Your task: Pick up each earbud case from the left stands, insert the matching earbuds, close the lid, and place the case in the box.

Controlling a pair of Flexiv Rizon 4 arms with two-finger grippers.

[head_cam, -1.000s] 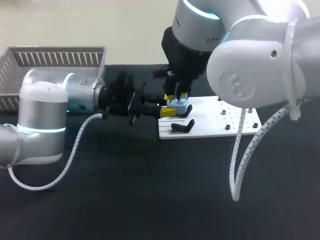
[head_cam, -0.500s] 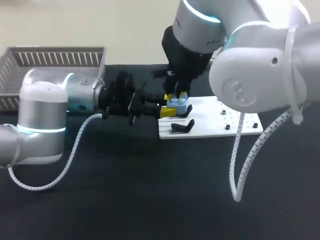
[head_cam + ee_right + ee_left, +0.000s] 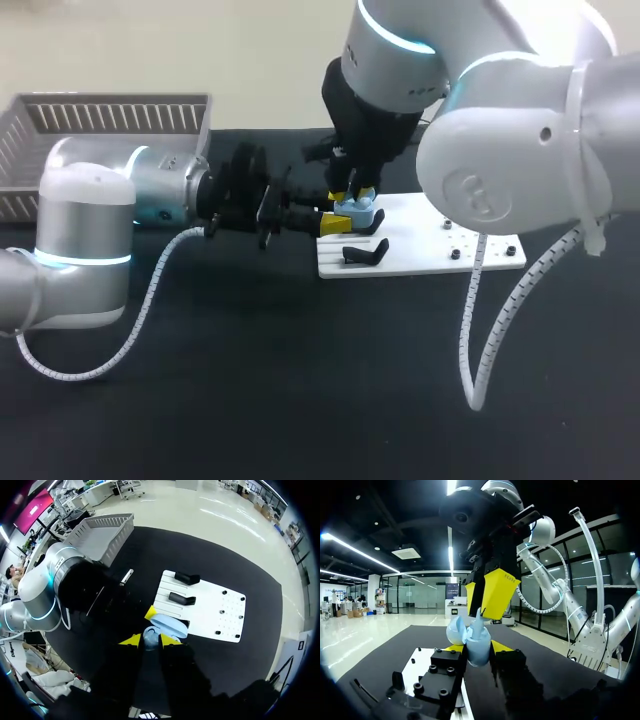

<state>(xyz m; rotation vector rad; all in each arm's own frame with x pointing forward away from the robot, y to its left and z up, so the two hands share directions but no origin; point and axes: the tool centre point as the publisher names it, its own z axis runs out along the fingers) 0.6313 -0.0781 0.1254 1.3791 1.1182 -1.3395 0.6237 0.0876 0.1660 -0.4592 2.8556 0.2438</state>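
Pale blue case (image 3: 356,214): lid open, clamped in the left gripper (image 3: 334,224) at the white plate's (image 3: 425,240) left edge.
Right gripper (image 3: 354,191): directly above the case, pinching an earbud (image 3: 479,616).
Earbud axis: upright; its seat looks to lie straight below.

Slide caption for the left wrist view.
Left claw grips the open blue earbud case; right claw hovers directly above.

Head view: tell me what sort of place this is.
Probably a robot test bench: left arm and right arm over a black table, with a white stand plate and a grey slatted basket.
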